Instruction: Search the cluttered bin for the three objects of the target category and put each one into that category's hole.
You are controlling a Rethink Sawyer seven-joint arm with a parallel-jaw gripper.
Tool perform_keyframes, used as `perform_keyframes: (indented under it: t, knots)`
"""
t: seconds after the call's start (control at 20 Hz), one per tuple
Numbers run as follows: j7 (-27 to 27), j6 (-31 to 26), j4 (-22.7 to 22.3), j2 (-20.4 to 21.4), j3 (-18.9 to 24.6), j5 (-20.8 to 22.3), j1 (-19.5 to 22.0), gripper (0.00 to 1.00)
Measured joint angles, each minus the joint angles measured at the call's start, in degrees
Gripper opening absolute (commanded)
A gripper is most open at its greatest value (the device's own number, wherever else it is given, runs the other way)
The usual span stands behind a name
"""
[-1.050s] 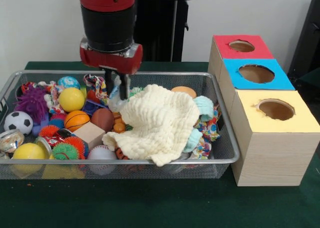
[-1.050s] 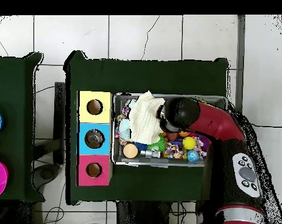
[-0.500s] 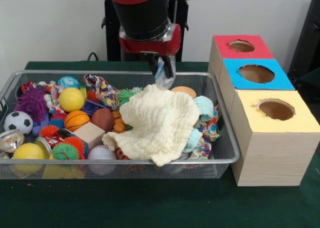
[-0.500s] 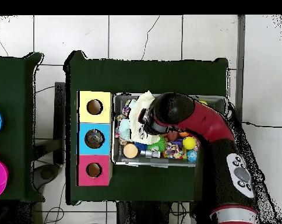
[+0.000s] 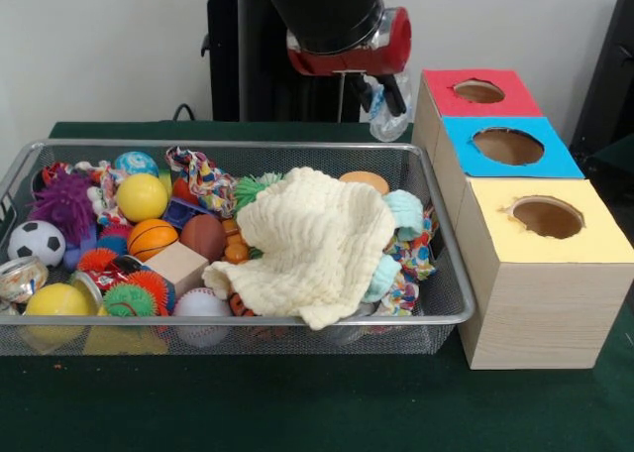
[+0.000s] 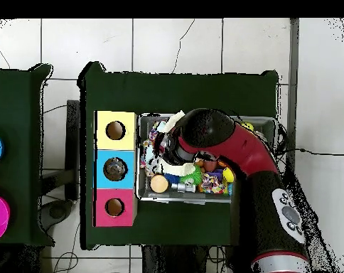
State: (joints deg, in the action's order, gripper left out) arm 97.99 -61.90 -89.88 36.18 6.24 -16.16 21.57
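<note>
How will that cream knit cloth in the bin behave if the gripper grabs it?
The cream cloth lies draped in folds over the toys, so it is probably floppy and will hang and stretch from a pinch. It looks light. Its edges rest on the wooden block and small balls, so lifting it may drag or uncover them.

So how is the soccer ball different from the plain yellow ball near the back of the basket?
The soccer ball is white with black patches; the yellow ball is one plain colour. The soccer ball sits against the basket's left wall, while the yellow ball lies further in and further back, beside a purple spiky toy. The two balls look about the same size. Both are round and lie loose among the other toys, untouched.
</note>
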Motion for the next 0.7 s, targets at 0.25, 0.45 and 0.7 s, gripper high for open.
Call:
perform_keyframes:
  t: [0.25, 0.45, 0.7]
  knots:
    - [0.00, 0.00, -1.03, 0.04, 0.00, -3.11, -0.61, 0.00]
    - [0.00, 0.01, -1.26, -0.04, 0.07, -5.77, -1.24, 0.00]
    - [0.00, 0.01, -1.40, -0.14, 0.69, -10.41, -2.33, 0.00]
